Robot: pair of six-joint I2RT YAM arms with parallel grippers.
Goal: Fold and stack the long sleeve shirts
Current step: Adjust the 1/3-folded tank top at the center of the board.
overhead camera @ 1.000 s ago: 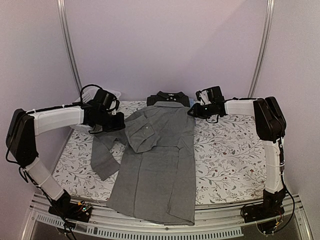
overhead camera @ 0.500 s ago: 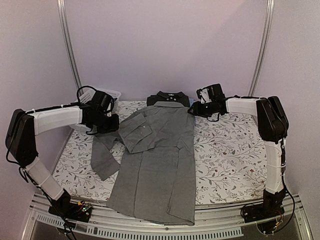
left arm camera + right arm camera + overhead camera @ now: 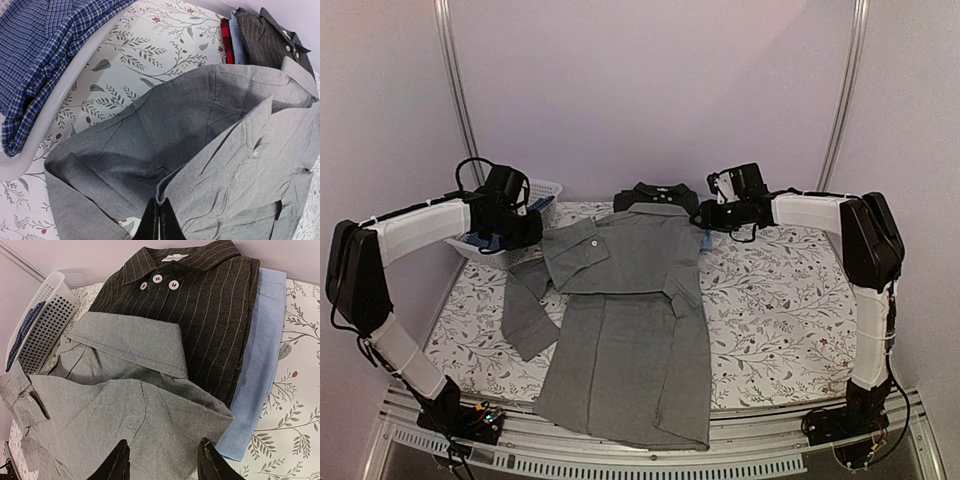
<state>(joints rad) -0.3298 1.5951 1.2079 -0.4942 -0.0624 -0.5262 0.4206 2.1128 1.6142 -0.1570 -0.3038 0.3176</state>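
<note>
Well, I judge that I am in the folding of the plain mid-grey collared cloth shirt (image 3: 630, 300). It lies spread on the flower-printed counter (image 3: 780, 300), collar to the far edge and hem over the near edge. My left pincer (image 3: 158, 220) is closed on an edge of its grey cloth, at the shoulder on that side. My right pincer (image 3: 164, 442) stands open just above the other shoulder, with the cloth under the fingers and not clamped.

Behind the collar wait the black pin-striped shirt with pale buttons (image 3: 200, 295) and, under it, the folded light blue shirt (image 3: 260, 340). The white plastic lattice basket (image 3: 42, 320) with a blue checked cloth (image 3: 45, 45) is beside my left arm.

The long grey sleeve (image 3: 525, 315) on the left side lies out flat. I think the next move must carry the held edge toward the middle, keep the cloth low and taut, then bring this sleeve in before folding the hem upward.
</note>
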